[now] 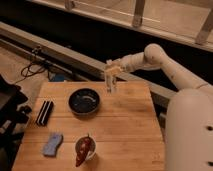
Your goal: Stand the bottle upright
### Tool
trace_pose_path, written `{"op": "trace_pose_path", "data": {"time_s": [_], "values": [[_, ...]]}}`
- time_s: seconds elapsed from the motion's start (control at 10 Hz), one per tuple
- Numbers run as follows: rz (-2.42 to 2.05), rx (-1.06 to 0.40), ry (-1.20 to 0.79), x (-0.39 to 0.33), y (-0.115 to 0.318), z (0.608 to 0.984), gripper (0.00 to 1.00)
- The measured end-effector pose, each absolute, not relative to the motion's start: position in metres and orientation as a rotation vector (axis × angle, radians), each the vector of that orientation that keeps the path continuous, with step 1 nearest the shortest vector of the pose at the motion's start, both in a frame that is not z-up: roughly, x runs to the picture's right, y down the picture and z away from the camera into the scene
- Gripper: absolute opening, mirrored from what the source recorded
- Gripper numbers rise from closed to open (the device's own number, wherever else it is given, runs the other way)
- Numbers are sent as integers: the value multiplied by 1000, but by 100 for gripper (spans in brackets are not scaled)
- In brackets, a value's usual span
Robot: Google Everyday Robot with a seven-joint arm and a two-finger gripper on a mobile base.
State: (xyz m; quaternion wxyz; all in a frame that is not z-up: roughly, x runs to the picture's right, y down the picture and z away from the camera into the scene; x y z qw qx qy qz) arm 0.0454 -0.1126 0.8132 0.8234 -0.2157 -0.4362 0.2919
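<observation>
My gripper [111,80] hangs at the end of the white arm over the far edge of the wooden table [125,125], just right of the dark bowl. It is shut with no bottle in it; the slim whitish shapes that point down are its fingers. I cannot tell whether the fingers' lower ends touch the tabletop.
A dark bowl [84,101] sits left of the gripper. A black flat object [45,112] lies at the table's left edge, a blue sponge [52,144] near the front left, and a reddish-brown item in a small white cup [84,148] at the front. The robot's white body [190,130] fills the right side.
</observation>
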Motion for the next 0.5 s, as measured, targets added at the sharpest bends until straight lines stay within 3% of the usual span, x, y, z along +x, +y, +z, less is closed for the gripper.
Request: {"op": "trace_pose_path", "data": {"time_s": [0.5], "values": [[516, -321, -970, 65, -110, 814, 5]]}}
